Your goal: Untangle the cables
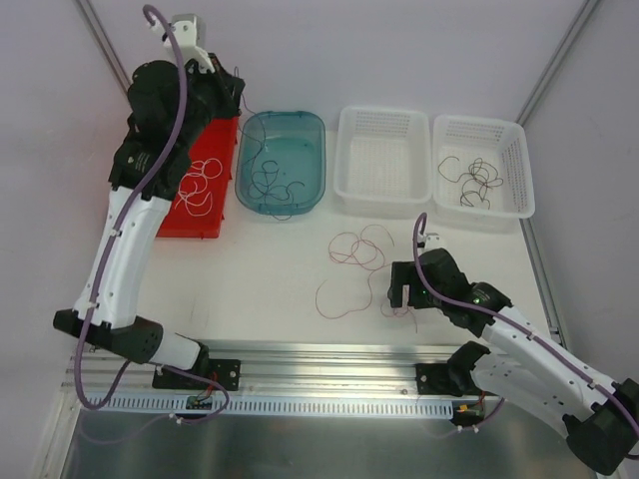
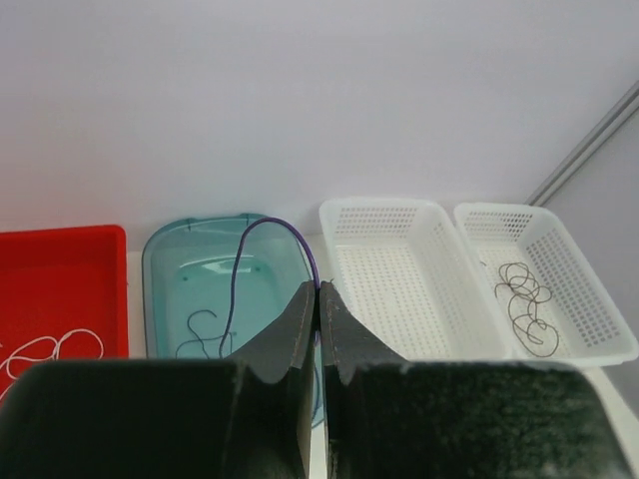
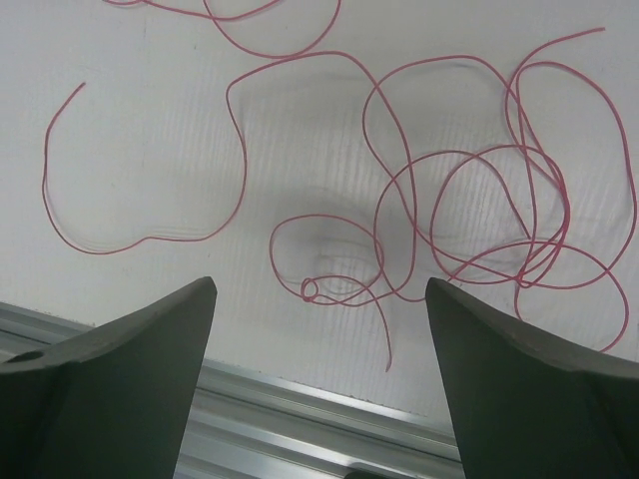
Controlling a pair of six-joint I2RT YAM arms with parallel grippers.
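A dark strand (image 2: 270,225) is pinched in the closed left pincer (image 2: 318,289) above the blue tub (image 2: 160,261), seemingly for colour sorting, while the right pincer (image 3: 319,286) is held wide, empty, over pink cables (image 3: 477,215) on the worktop (image 3: 150,130).

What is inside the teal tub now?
A few thin dark cables lie curled on the bottom of the teal tub. From above the whole tub shows; in the left wrist view the left gripper hides its near end.
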